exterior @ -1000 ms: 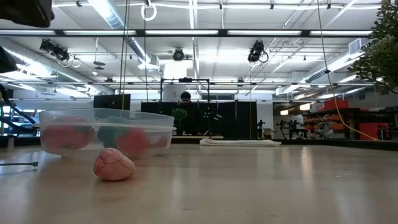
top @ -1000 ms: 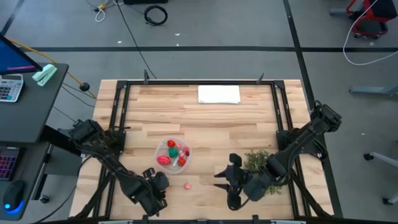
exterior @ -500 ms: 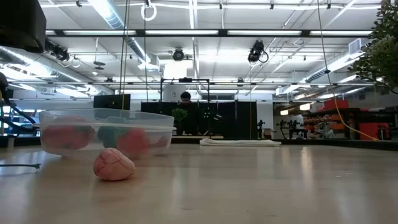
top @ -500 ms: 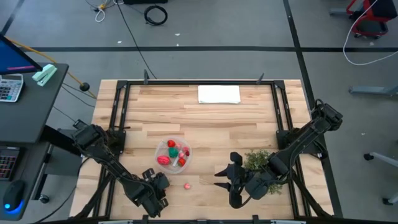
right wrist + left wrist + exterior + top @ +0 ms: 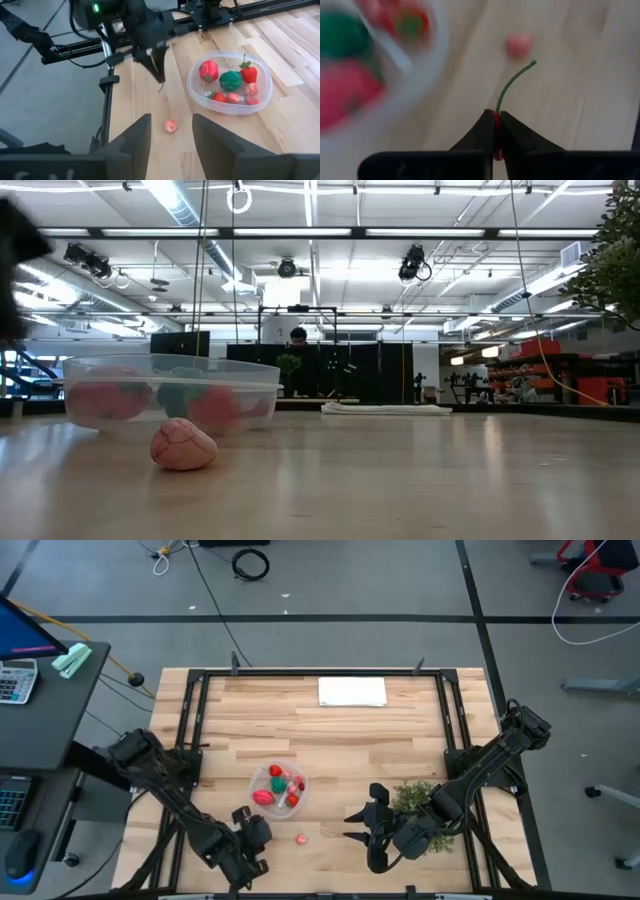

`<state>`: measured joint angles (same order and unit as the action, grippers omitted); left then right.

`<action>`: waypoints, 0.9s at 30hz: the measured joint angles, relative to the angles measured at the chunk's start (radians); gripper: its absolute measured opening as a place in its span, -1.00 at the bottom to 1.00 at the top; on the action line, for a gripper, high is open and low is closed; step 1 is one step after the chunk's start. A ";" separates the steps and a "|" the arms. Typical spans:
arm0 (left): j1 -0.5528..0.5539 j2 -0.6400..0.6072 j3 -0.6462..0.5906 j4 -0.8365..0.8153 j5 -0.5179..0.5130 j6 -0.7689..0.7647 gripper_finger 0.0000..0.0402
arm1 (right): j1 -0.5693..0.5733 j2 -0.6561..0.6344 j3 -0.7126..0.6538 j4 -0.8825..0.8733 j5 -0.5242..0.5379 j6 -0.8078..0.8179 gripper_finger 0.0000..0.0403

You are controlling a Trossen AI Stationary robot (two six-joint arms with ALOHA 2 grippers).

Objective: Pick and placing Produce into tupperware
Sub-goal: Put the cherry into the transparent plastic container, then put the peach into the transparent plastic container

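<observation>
The round clear tupperware stands on the wooden table near its front left and holds several red and pink produce pieces and a green one. One pink piece lies on the table in front of the tupperware, also low in the low view. My left gripper hovers left of that pink piece, shut on a small red piece with a thin green stem. My right gripper hangs open above the table right of the pink piece, touching nothing. My left gripper pinches the red body of the stemmed piece between its two fingertips. The fingers slant down from the table's near left. The green stem sticks out beyond the tips and hangs below them, clear of the table.
A bushy green plant sits beside my right arm near the front right. A flat white sheet lies at the far edge. Bare wood lies between the tupperware and the plant. A black frame runs along the table's sides.
My left gripper has shut on the stemmed piece and risen. The thin stem that lay on the table at the left of the low view is gone from there, lifted clear. My right gripper has kept still.
</observation>
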<state>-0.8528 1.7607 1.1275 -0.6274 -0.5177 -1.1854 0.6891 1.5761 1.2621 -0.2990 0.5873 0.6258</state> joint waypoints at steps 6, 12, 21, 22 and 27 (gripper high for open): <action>0.024 -0.079 0.021 -0.014 -0.272 0.192 -0.95 | 0.000 0.000 0.000 0.000 0.000 -0.001 -0.25; 0.129 -0.079 0.010 -0.033 -0.312 0.255 -0.81 | 0.000 0.000 0.000 0.000 0.013 -0.001 -0.25; 0.229 -0.056 -0.082 -0.022 -0.177 0.255 -0.45 | 0.000 0.000 0.000 -0.004 0.015 0.001 -0.25; 0.229 -0.056 -0.082 -0.013 -0.177 0.255 -0.42 | 0.000 0.000 0.000 -0.005 0.015 0.001 -0.25; 0.220 -0.058 -0.082 0.070 -0.165 0.289 -0.25 | 0.000 0.000 0.000 -0.010 0.015 -0.001 -0.25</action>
<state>-0.6325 1.7028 1.0458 -0.5570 -0.6827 -0.8965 0.6891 1.5761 1.2624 -0.3095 0.6022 0.6250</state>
